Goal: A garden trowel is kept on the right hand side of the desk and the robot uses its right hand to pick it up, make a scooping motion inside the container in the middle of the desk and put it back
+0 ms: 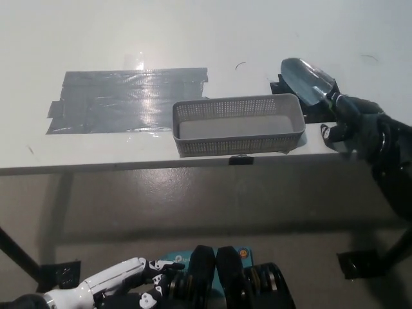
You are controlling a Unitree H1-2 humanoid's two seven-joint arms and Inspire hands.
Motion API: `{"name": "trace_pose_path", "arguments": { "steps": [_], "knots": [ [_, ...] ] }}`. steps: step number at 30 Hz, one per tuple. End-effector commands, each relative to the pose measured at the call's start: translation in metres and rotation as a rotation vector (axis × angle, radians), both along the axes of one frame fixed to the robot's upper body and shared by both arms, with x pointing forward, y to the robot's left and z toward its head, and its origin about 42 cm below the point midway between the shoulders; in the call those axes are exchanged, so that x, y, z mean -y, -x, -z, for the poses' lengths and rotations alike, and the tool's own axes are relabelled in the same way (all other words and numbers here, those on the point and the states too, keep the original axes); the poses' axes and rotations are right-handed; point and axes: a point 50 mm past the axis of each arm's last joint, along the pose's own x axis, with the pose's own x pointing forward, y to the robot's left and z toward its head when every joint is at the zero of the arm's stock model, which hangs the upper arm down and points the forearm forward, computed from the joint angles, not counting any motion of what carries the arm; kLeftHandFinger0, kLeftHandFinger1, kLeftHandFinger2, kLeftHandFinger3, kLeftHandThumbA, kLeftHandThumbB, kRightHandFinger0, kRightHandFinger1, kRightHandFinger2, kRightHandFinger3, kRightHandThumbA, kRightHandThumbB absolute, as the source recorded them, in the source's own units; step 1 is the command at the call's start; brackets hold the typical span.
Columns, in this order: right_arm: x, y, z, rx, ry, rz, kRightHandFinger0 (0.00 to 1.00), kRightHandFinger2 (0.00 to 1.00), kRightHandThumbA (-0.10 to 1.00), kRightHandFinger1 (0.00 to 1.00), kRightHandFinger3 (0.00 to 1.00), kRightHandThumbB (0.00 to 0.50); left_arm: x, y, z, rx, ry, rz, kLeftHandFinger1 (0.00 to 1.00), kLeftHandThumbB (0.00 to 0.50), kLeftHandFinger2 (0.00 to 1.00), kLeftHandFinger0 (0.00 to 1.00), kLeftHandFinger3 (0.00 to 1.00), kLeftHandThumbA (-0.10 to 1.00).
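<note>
A grey mesh container [238, 124] stands near the front edge of the white desk [193, 38], in the middle. My black right hand [360, 125] is shut on the handle of the garden trowel, just right of the container. The trowel's dark blade [308, 80] points up and left, held above the desk beside the container's right end, its broad face turned to the camera. A black tape patch [313, 111] lies on the desk under the blade. My white left hand [109, 283] rests low at the bottom left, below the desk, fingers loosely apart.
A large grey tape patch [125, 98] covers the desk left of the container. A small black clip [241, 159] sits on the desk's front edge under the container. Floor shows below the desk.
</note>
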Motion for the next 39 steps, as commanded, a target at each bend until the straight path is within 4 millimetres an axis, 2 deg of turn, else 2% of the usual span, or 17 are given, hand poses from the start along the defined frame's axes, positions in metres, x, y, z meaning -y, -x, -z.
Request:
{"name": "trace_pose_path", "arguments": {
  "steps": [1,11,21,23,24,25,26,27,28,29,30,31,32,33,34,37,39],
  "knots": [
    [0.037,-0.011,-0.028,-0.016,0.051,0.098,1.0,1.0,0.43,1.0,1.0,0.311,-0.003,-0.002,-0.012,0.023,-0.007,0.017,1.0,0.5,1.0,1.0,1.0,1.0],
    [0.059,-0.007,-0.007,-0.056,0.07,0.13,1.0,1.0,0.49,1.0,1.0,0.315,0.0,-0.004,-0.013,0.023,-0.008,0.03,1.0,0.5,1.0,1.0,1.0,1.0],
    [0.02,-0.006,0.004,-0.079,0.024,0.066,1.0,1.0,0.49,1.0,1.0,0.354,0.0,-0.006,-0.015,0.031,-0.014,0.038,1.0,0.5,1.0,1.0,1.0,1.0],
    [0.014,-0.005,0.001,-0.088,0.033,0.048,1.0,1.0,0.48,1.0,1.0,0.292,0.002,-0.007,-0.016,0.033,-0.013,0.043,1.0,0.5,1.0,1.0,1.0,1.0],
    [0.013,-0.007,0.001,-0.091,0.033,0.011,1.0,1.0,0.36,1.0,1.0,0.186,0.002,-0.007,-0.016,0.033,-0.013,0.043,1.0,0.5,1.0,1.0,1.0,1.0],
    [0.014,-0.009,0.002,-0.09,0.05,-0.011,0.69,1.0,0.19,0.77,1.0,0.02,0.001,-0.007,-0.016,0.033,-0.014,0.043,1.0,0.5,1.0,1.0,1.0,1.0],
    [0.014,-0.011,0.0,-0.098,0.06,-0.012,0.25,0.69,-0.03,0.38,1.0,0.001,0.001,-0.007,-0.016,0.034,-0.015,0.041,1.0,0.5,1.0,1.0,1.0,1.0],
    [0.015,-0.013,-0.001,-0.091,0.11,-0.024,0.02,0.48,-0.08,0.15,1.0,0.0,0.001,-0.007,-0.016,0.033,-0.013,0.042,1.0,0.5,1.0,1.0,1.0,1.0],
    [0.015,-0.012,0.0,-0.089,0.112,-0.023,0.0,0.44,-0.09,0.1,1.0,0.0,0.001,-0.007,-0.017,0.035,-0.016,0.046,1.0,0.5,1.0,1.0,1.0,1.0],
    [0.016,-0.014,-0.001,-0.071,0.225,-0.035,0.0,0.18,-0.1,0.02,0.76,0.209,0.001,-0.007,-0.017,0.032,-0.011,0.046,1.0,0.5,1.0,1.0,1.0,1.0],
    [0.017,-0.015,-0.001,-0.066,0.276,-0.043,0.0,0.23,-0.1,0.11,0.57,0.237,0.001,-0.007,-0.016,0.031,-0.01,0.044,1.0,0.5,1.0,1.0,1.0,1.0],
    [0.018,-0.015,-0.001,-0.041,0.32,-0.053,0.07,0.27,-0.1,0.2,0.44,0.185,0.001,-0.007,-0.016,0.031,-0.01,0.045,1.0,0.5,1.0,1.0,1.0,1.0],
    [0.019,-0.016,0.0,-0.026,0.352,-0.037,0.05,0.38,-0.1,0.26,0.69,0.038,0.001,-0.008,-0.017,0.032,-0.012,0.044,1.0,0.5,1.0,1.0,1.0,1.0],
    [0.021,-0.016,0.001,-0.019,0.383,-0.041,0.03,0.45,-0.1,0.3,0.75,0.002,0.001,-0.007,-0.017,0.032,-0.011,0.045,1.0,0.5,1.0,1.0,1.0,1.0],
    [0.022,-0.015,0.001,-0.017,0.398,-0.044,0.0,0.45,-0.06,0.25,0.64,0.0,0.001,-0.008,-0.017,0.032,-0.012,0.046,1.0,0.5,1.0,1.0,1.0,1.0],
    [0.023,-0.013,0.002,-0.002,0.409,-0.045,0.1,0.6,-0.04,0.37,0.86,0.028,0.001,-0.007,-0.017,0.032,-0.009,0.047,1.0,0.5,1.0,1.0,1.0,1.0],
    [0.024,-0.013,0.006,0.009,0.417,-0.042,0.09,0.6,-0.01,0.36,0.9,0.0,0.001,-0.007,-0.017,0.033,-0.011,0.048,1.0,0.5,1.0,1.0,1.0,1.0]
  ]
}}
